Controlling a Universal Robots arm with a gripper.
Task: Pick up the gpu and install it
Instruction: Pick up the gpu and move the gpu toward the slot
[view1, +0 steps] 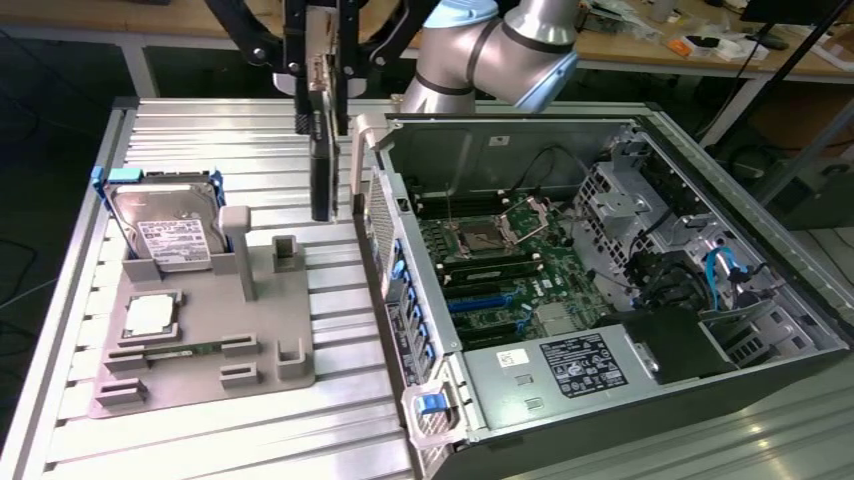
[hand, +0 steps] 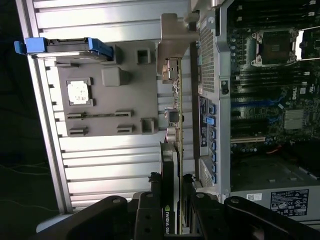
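Dark gpu (view1: 322, 160) — silver bracket (hand: 175, 35); blue-framed hard drive (view1: 167, 232)

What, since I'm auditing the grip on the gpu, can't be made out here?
- Exterior view: the top edge cuts off much of the gripper.
- Exterior view: the gpu hangs edge-on; its faces are unseen.
- Wrist view: the fingers hide the gpu's gripped end.
- Exterior view: hard drive label too small.

The robot arm (view1: 497, 55) is made of smooth silver-grey tubular segments joined by rounded cylindrical housings, one of them closed by a pale blue end cap (view1: 467, 12). The gripper (view1: 323, 85) is matt black throughout, built of flat, angular bars that branch in pairs on either side of a central body. Each link bar (hand: 95, 220) carries a round pivot pin (hand: 116, 201) near its end. The fingers (hand: 154, 182) are narrow, black and straight-sided.
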